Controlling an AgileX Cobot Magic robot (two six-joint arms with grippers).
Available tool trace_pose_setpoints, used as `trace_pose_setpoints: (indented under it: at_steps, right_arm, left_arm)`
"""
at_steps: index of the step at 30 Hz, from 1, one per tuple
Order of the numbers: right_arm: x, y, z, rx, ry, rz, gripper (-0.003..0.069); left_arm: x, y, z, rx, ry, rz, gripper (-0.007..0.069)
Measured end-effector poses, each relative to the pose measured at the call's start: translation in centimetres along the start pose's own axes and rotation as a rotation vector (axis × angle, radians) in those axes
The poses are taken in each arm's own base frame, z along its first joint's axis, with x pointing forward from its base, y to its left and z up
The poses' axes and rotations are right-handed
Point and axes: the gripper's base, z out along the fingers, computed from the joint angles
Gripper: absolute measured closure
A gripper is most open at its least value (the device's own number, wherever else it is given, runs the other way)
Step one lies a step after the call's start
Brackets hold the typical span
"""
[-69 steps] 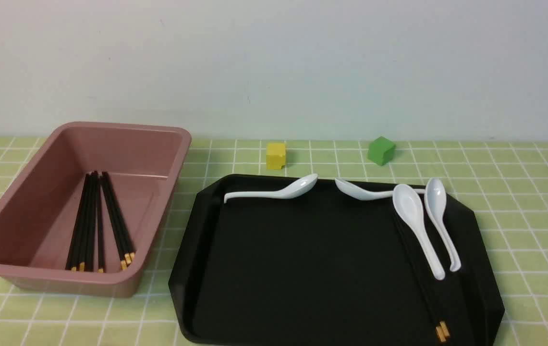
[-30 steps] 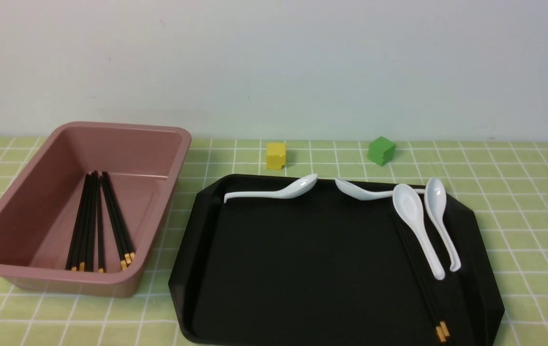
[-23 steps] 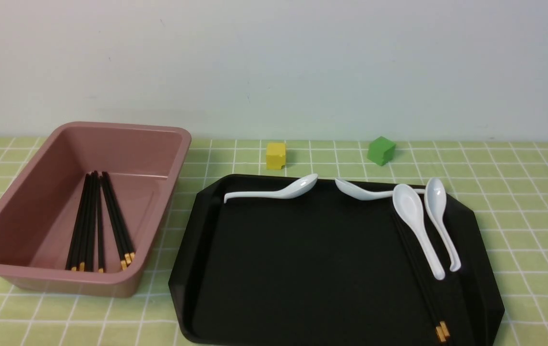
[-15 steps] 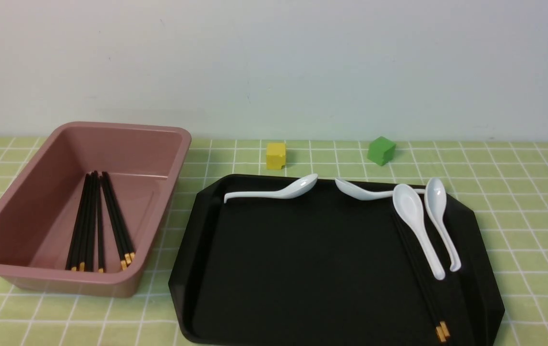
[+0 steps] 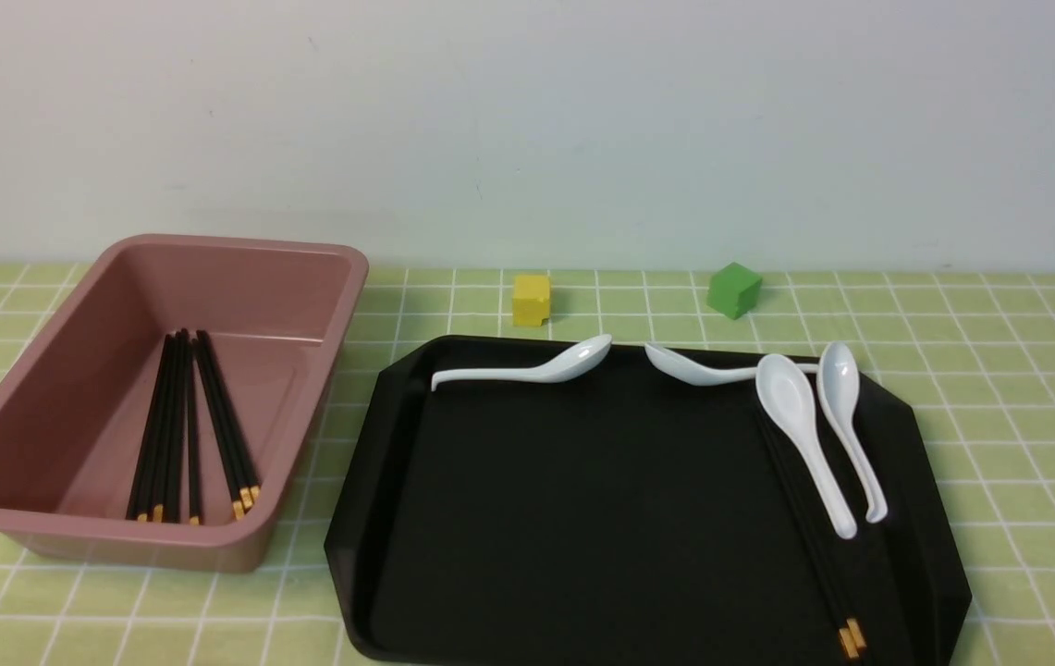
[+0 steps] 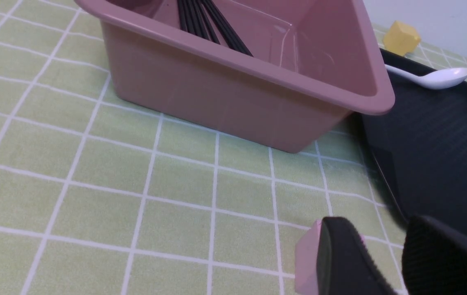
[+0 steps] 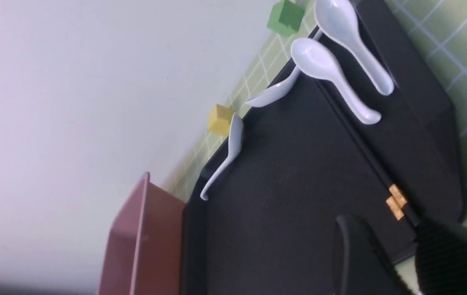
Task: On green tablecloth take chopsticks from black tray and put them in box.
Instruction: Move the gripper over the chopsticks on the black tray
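1. While the right pincer (image 7: 386,241) hangs released and empty, the chopsticks (image 7: 395,200) lie just ahead of its tips on the tray (image 7: 282,213).
2. Pinch near the gold ends, clear of the spoon (image 7: 315,61).

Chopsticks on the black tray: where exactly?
Front view: the chopsticks lie along the right side of the black tray, just left of a white spoon, with their gold ends toward the tray's near right corner.

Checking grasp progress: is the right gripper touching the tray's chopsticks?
Apart. Front view: chopsticks lie on the black tray, no gripper near them. Right wrist view: right gripper open, short of their gold ends.
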Motion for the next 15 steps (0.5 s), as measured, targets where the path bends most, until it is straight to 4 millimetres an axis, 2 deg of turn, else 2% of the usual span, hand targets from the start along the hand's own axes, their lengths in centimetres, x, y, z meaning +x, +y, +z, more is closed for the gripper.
trace_pose_setpoints:
  at_steps: [4,8,12,15]
  right_arm:
    - [0.1,0.0,0.0,0.002,0.006,-0.002,0.0426]
    - [0.4,0.6,-0.5,0.03,0.091,-0.092,0.0472]
    - [-0.7,4.3,-1.6,0.076,0.204,-0.327,0.0575]
    - [-1.5,5.8,-1.2,0.189,0.325,-0.432,0.0647]
  left_arm:
    - [0.0,0.0,0.0,0.0,0.0,0.0,0.0386]
    - [0.0,0.0,0.0,0.0,0.0,0.0,0.0386]
    - [0.0,0.0,0.0,0.0,0.0,0.0,0.0386]
    - [0.0,0.0,0.0,0.0,0.0,0.0,0.0386]
